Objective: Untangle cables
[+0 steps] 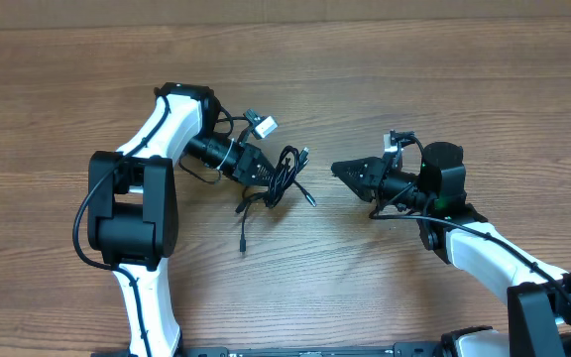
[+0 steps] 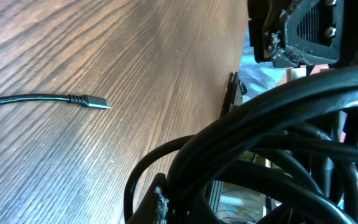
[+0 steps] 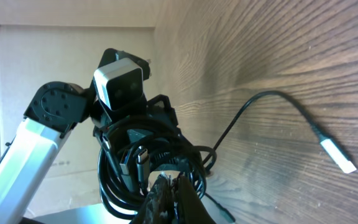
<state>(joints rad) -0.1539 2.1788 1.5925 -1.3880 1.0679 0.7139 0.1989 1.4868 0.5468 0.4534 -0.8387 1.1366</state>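
Left gripper (image 1: 265,170) clamped on the bunched thin black cables (image 1: 285,176), right gripper (image 1: 338,168) shut and empty, so any yank could tighten that tangle.

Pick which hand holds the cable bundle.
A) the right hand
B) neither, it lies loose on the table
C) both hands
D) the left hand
D: the left hand is shut on the cable bundle, while the right hand is shut, empty, and apart from it.

white arms (image 1: 152,134) with black joints (image 1: 132,213) and wiring (image 1: 80,226)
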